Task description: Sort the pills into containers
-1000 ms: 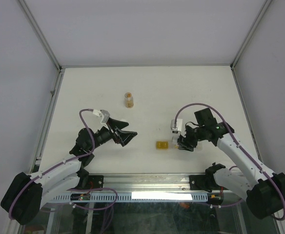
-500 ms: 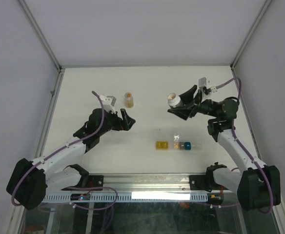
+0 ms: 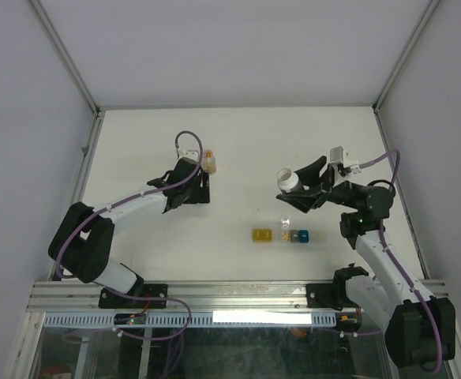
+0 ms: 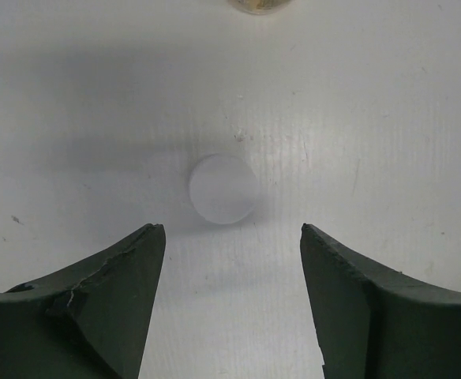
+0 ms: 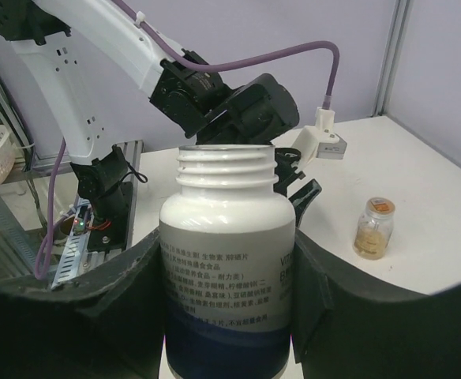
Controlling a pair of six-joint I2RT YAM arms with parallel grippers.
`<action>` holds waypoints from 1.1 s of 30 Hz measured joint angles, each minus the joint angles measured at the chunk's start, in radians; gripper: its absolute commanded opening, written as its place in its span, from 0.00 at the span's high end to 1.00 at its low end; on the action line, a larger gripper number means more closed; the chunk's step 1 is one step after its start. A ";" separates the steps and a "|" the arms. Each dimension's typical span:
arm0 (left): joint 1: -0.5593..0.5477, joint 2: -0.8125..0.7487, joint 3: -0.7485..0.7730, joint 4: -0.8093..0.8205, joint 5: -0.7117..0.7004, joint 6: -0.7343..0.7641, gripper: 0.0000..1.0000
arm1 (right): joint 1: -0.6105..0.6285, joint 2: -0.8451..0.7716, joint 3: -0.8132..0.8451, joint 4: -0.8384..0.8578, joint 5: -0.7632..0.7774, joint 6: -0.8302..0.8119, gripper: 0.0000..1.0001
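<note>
Nearest, the containers (image 3: 287, 235) lie in a strip on the surface (image 3: 151, 245); just beyond, the right end effector (image 3: 297, 186) clamps an uncapped white bottle (image 5: 229, 260), likely for pouring, while farther off the left end effector (image 4: 230, 237) hangs spread above a white cap (image 4: 223, 188).

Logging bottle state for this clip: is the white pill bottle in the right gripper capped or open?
Open: the white pill bottle shows bare neck threads, no cap on top.

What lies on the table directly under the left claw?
A white round disc, perhaps a cap, lies flat on the table below the open left claw, untouched. The amber bottle stands just beyond. In the top view the arm covers the disc.
</note>
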 measured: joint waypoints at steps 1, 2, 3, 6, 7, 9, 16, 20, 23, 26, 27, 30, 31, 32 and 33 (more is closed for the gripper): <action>0.000 0.023 0.017 -0.011 -0.010 0.006 0.32 | 0.000 0.006 0.000 -0.008 0.000 -0.002 1.00; -0.001 0.041 0.031 -0.020 -0.016 0.011 0.32 | 0.000 0.011 0.000 -0.014 0.000 -0.002 1.00; -0.001 0.057 0.044 -0.030 -0.022 0.018 0.32 | 0.000 0.019 0.000 -0.020 0.000 -0.003 1.00; -0.001 0.099 0.079 -0.041 -0.035 0.033 0.35 | 0.000 0.028 0.000 -0.026 -0.001 -0.003 1.00; -0.001 0.112 0.089 -0.044 -0.039 0.035 0.36 | 0.000 0.031 0.000 -0.029 -0.001 -0.003 1.00; -0.001 0.141 0.112 -0.048 -0.041 0.042 0.40 | 0.000 0.034 0.000 -0.033 -0.003 -0.003 1.00; -0.002 0.205 0.150 -0.068 -0.056 0.058 0.45 | 0.000 0.048 0.000 -0.042 -0.010 -0.003 1.00; -0.003 0.224 0.166 -0.082 -0.060 0.059 0.46 | 0.000 0.048 0.000 -0.043 -0.010 -0.003 1.00; -0.014 0.235 0.175 -0.090 -0.063 0.059 0.47 | 0.000 0.048 0.000 -0.044 -0.010 -0.003 1.00; -0.021 0.249 0.187 -0.099 -0.064 0.058 0.49 | 0.000 0.048 0.000 -0.045 -0.010 -0.003 1.00; -0.022 0.256 0.190 -0.101 -0.065 0.058 0.50 | 0.000 0.048 0.000 -0.045 -0.010 -0.002 1.00; -0.027 0.274 0.200 -0.114 -0.071 0.057 0.51 | 0.000 0.048 0.000 -0.045 -0.010 -0.002 1.00; -0.028 0.278 0.201 -0.119 -0.077 0.057 0.51 | 0.000 0.048 0.000 -0.045 -0.010 -0.002 1.00; -0.028 0.280 0.203 -0.120 -0.081 0.055 0.51 | 0.000 0.048 0.000 -0.045 -0.011 -0.002 1.00; -0.028 0.281 0.207 -0.125 -0.089 0.055 0.51 | 0.000 0.048 0.000 -0.045 -0.011 -0.002 1.00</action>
